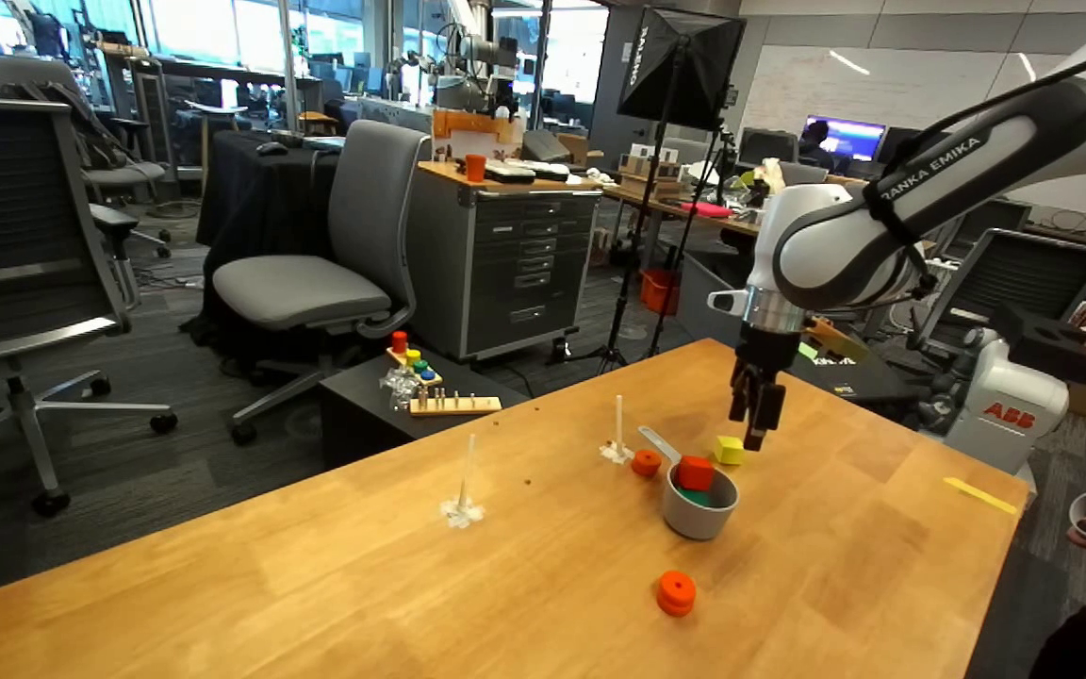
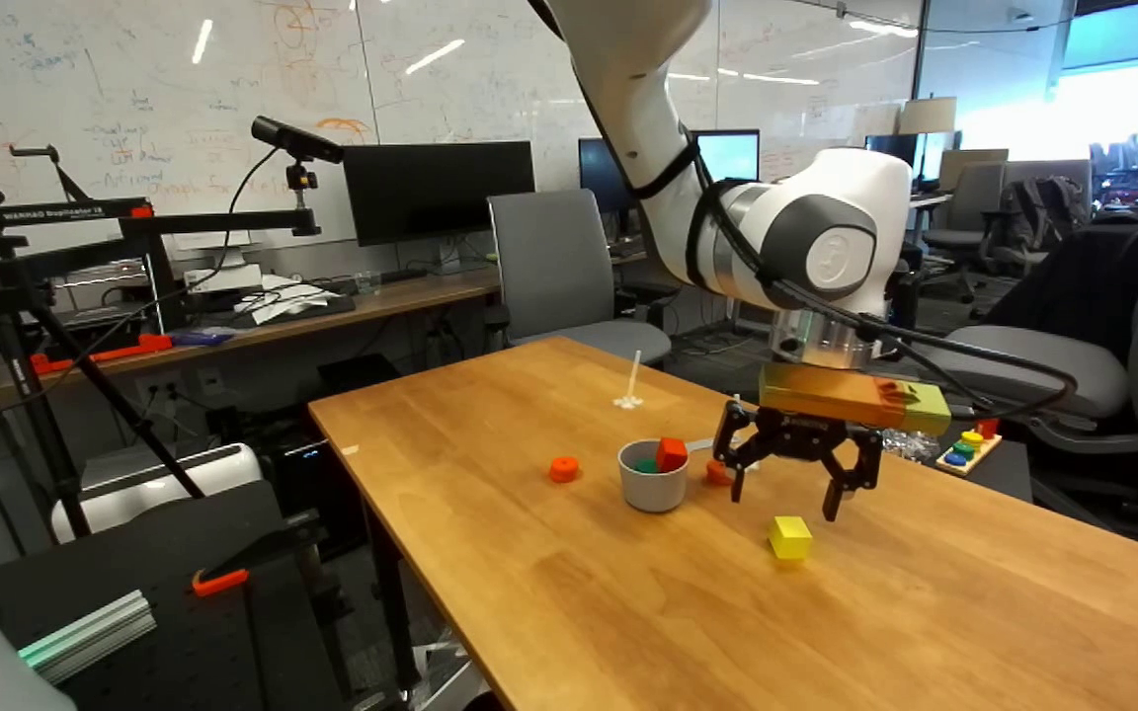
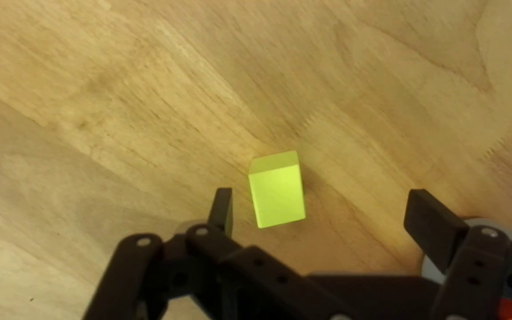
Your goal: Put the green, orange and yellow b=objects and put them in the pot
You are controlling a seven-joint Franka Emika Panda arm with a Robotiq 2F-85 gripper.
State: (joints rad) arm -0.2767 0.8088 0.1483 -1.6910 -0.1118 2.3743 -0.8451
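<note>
The hand hangs, fingers spread wide, above the yellow cube on the worktop.

In an exterior view the Franka arm, cut off at the upper right, slopes down leftward, bends at its wrist and points the hand downward. In the wrist view the cube lies near the middle of the frame, closer to the finger on the left. The grey pot, right of centre in an exterior view, holds a red-orange block and a green piece whose shape is mostly hidden. At the wrist view's lower right the hand covers much of the pot.
</note>
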